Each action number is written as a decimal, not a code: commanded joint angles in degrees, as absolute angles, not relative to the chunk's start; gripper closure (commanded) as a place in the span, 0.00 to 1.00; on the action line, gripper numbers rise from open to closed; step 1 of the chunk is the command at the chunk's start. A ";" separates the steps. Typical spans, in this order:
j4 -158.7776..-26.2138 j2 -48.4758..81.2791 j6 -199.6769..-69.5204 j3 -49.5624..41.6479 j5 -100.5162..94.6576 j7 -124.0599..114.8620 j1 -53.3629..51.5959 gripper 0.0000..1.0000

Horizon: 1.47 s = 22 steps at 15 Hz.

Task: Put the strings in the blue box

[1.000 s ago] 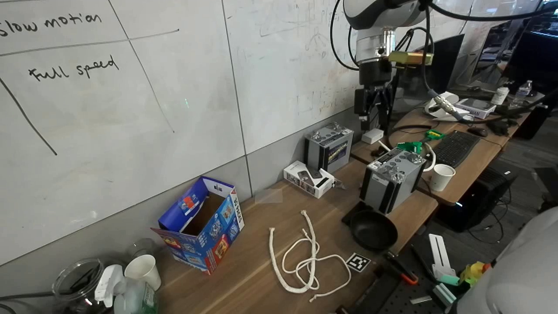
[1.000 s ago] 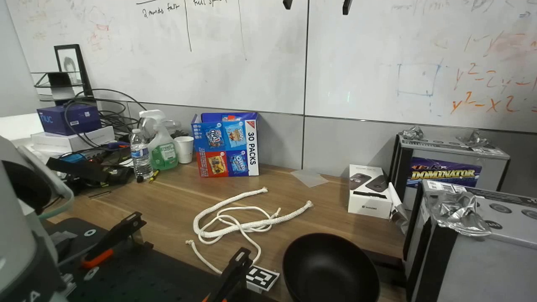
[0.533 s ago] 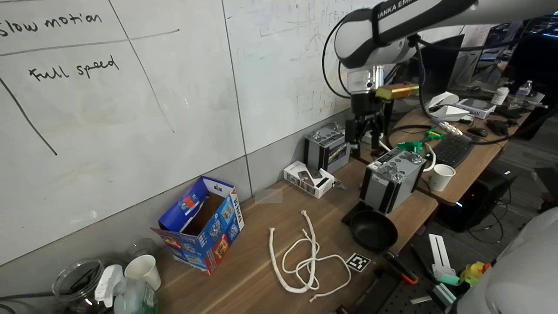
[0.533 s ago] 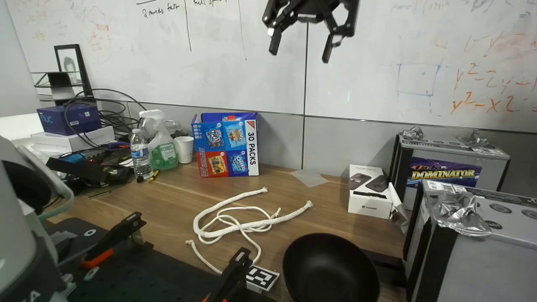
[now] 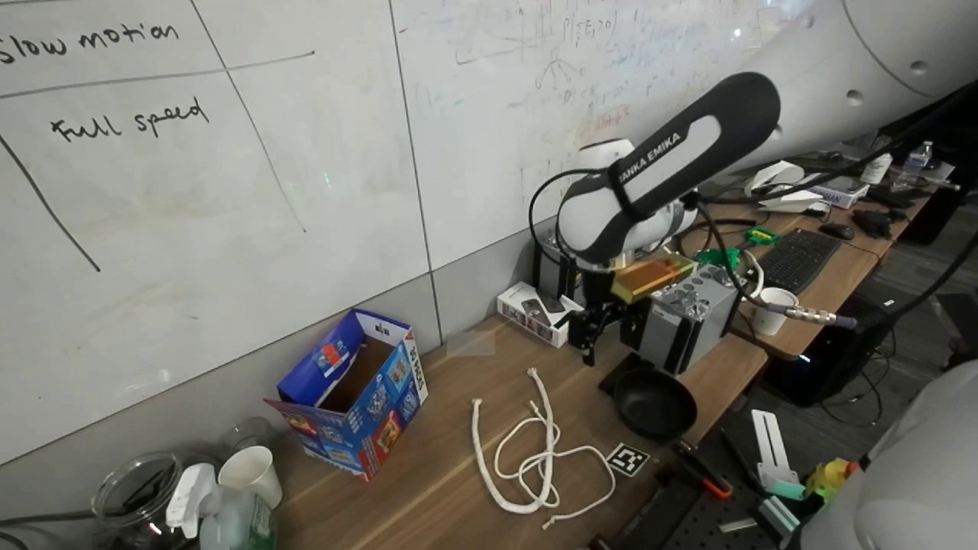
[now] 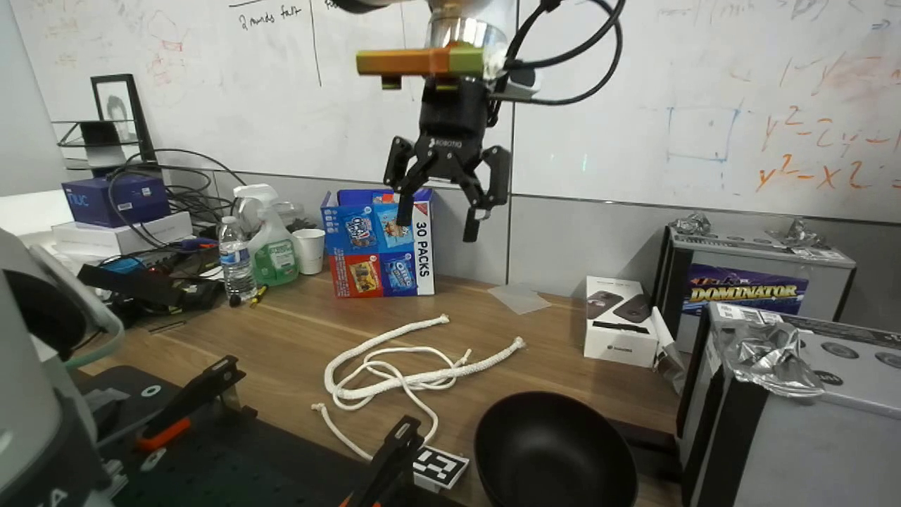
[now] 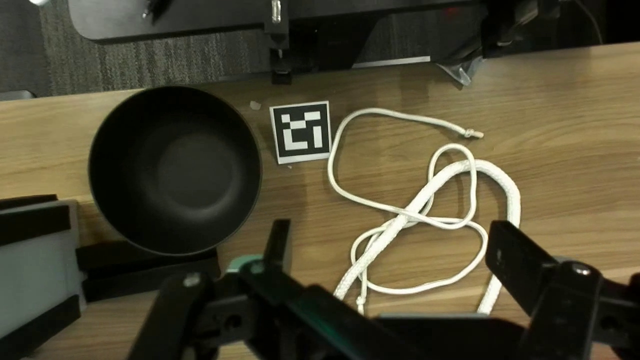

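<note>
Currently I am holding my gripper (image 6: pixel 437 231) spread wide and empty; below, on the table (image 6: pixel 246 338), the strings (image 7: pixel 407 214) are lying, the thick cord's (image 7: pixel 371 253) legs running more across than along my closing line.

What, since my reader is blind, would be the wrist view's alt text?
Loosely looped white strings lie on a wooden table, partly hidden by the open gripper; a square marker sits between them and a black bowl.

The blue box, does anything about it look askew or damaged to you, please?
In an exterior view, the blue box has an end flap flaring outward, leaving its open top uneven; no tear shows.
</note>
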State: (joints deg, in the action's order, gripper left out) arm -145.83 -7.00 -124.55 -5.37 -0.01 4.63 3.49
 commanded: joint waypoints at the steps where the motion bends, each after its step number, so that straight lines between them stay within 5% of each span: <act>1: -151.60 -5.29 -136.15 -2.59 0.13 -2.24 2.13 0.00; 11: -155.00 10.57 -160.20 -1.60 -1.34 -32.46 -1.91 0.00; 22: -148.36 25.58 -166.43 3.70 15.69 -30.21 -2.61 0.00</act>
State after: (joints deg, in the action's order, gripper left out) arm -151.15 22.51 -164.41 1.31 10.95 -32.94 -3.56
